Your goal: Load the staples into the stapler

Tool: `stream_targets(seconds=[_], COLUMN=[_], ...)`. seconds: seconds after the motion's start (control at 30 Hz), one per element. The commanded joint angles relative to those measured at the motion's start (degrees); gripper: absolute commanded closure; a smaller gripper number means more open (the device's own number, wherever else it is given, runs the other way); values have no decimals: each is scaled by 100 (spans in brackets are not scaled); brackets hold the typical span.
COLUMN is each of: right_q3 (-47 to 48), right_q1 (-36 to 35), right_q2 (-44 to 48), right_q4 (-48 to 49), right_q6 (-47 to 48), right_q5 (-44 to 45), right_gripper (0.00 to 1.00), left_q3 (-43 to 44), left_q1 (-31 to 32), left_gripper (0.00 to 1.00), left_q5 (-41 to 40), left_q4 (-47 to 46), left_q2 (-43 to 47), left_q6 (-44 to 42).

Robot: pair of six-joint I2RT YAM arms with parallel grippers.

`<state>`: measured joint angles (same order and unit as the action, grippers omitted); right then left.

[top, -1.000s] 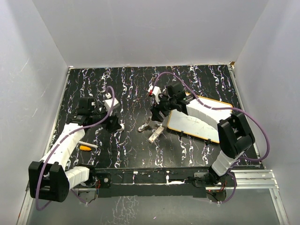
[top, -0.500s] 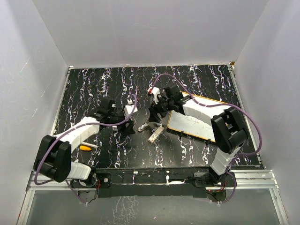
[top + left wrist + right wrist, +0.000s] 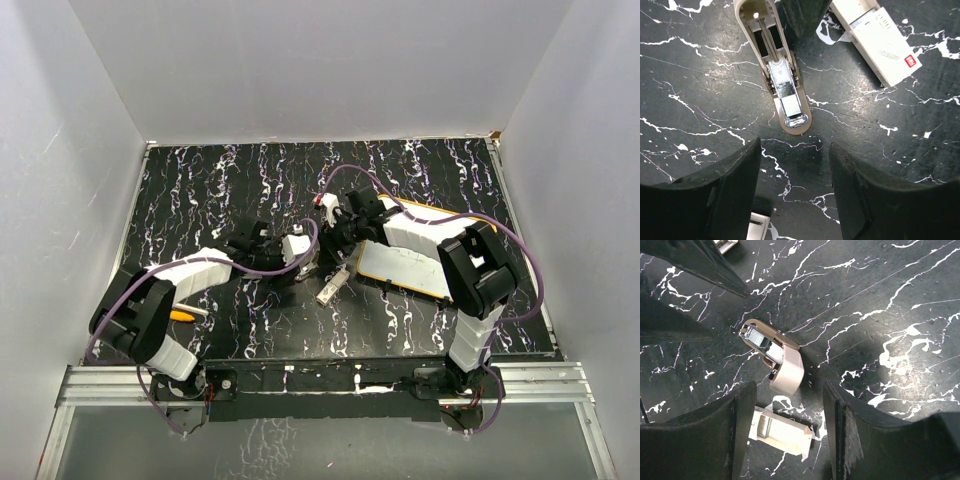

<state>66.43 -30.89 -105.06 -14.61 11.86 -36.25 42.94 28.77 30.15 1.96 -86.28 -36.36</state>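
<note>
beige stapler (image 3: 785, 95) lies open (staples (image 3: 882, 42) beside it); left pincer (image 3: 795, 147) wide, right pincer (image 3: 790, 386) wide.

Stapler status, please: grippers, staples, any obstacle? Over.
Left gripper, right gripper: jaws open, empty. Open beige plastic stapler below both. Small white staples box beside it, not gripped. Grippers close together: collision risk.

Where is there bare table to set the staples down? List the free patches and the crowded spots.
Free: the far-left corner of the table; the far-right corner behind the whiteboard; the near strip between whiteboard and orange cap. Crowded: the centre, where the left end effector and right end effector, both open, hover by the open stapler.
</note>
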Motion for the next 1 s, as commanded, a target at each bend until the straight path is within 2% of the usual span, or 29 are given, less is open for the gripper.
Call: stream_targets(seconds=[0.0, 0.37, 0.97], right_q3=[196, 249, 183], right_q1=[-9, -6, -42], right_q2=[53, -41, 71], right_q4=[292, 330, 401], right_q6=[-19, -52, 40], right_q5=[-311, -432, -464], right_gripper=[44, 49, 64], left_q3=[15, -111, -110], left_q1=[53, 199, 299], left_gripper=[47, 53, 65], left_q5=[-78, -103, -422], left_q4=[-124, -649, -778], left_q2=[-106, -386, -602], left_q6=[-170, 238, 314])
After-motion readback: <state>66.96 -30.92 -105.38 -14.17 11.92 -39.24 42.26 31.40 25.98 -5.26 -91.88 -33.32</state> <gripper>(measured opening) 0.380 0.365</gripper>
